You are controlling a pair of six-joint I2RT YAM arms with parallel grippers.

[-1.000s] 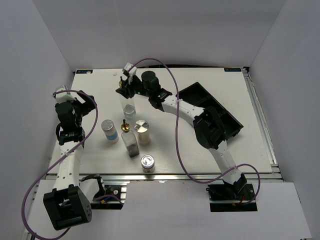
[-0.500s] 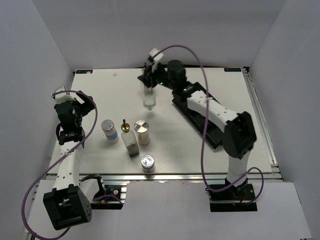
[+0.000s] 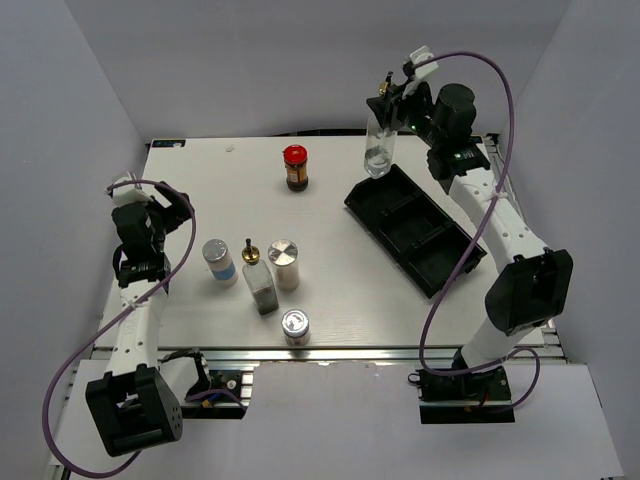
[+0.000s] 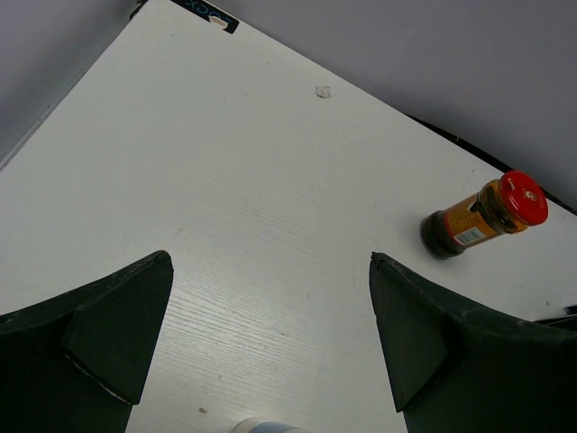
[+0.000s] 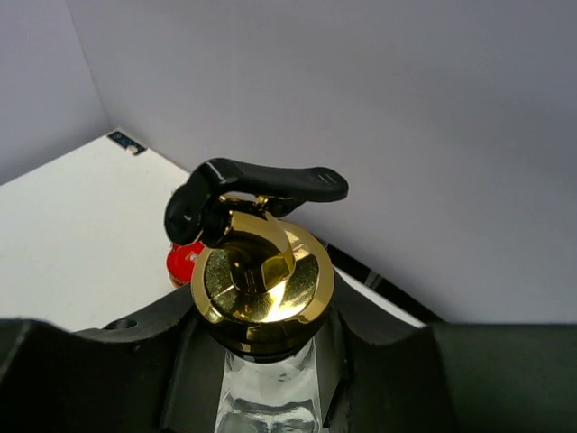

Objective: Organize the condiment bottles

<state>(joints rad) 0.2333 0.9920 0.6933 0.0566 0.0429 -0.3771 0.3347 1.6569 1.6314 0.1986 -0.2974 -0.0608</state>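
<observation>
My right gripper (image 3: 392, 108) is shut on a clear glass bottle (image 3: 377, 148) with a gold pourer (image 5: 263, 284), held in the air above the far end of the black tray (image 3: 415, 228). The red-lidded dark jar (image 3: 294, 167) stands at the back middle and also shows in the left wrist view (image 4: 485, 215). A second clear bottle with gold pourer (image 3: 258, 280), a blue-labelled shaker (image 3: 219, 262) and two silver-lidded shakers (image 3: 285, 263) (image 3: 295, 326) stand left of centre. My left gripper (image 4: 270, 347) is open and empty above the table's left side.
The black compartmented tray lies slanted on the right half of the table (image 3: 200, 180). Grey walls close in the table at the back and sides. A purple cable loops from each arm.
My right gripper has carried the clear bottle from the back middle of the table rightward and upward to above the tray's far end. The red-lidded jar is now uncovered. The left arm has not moved.
</observation>
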